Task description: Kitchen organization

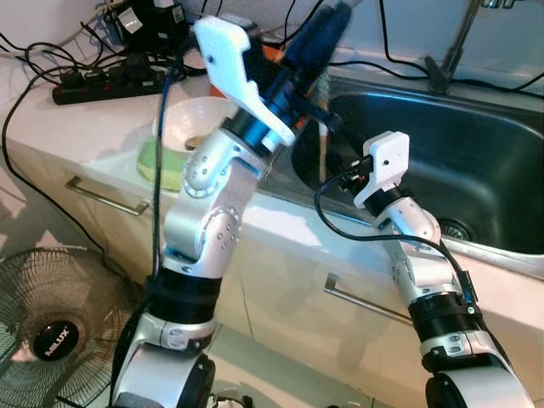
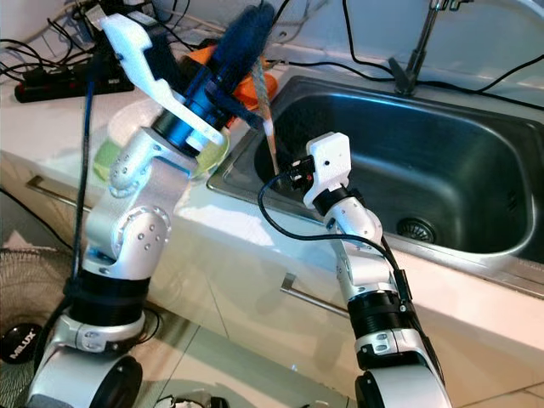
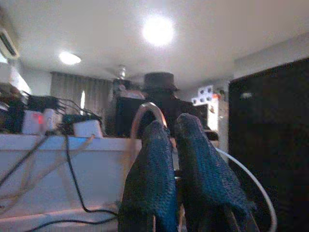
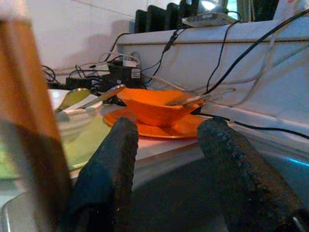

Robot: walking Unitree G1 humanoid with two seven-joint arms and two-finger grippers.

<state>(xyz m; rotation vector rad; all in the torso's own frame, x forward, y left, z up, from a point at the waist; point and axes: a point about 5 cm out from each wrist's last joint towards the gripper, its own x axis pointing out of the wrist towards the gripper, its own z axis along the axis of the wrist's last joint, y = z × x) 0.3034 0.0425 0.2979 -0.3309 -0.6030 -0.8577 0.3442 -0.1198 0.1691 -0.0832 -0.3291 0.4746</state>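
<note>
My left arm is raised above the counter's edge and its gripper points upward, blurred; in the left wrist view its fingers press close together. A thin wooden stick, brown with a pale tip, hangs from it down over the sink's left rim and appears held. My right gripper stands open with nothing between its fingers, low over the sink beside that stick. Beyond it an orange bowl with spoons sits on an orange plate.
A steel sink with a faucet lies on the right. A white bowl and a green plate sit on the counter. A power strip and cables line the wall. A floor fan stands below left.
</note>
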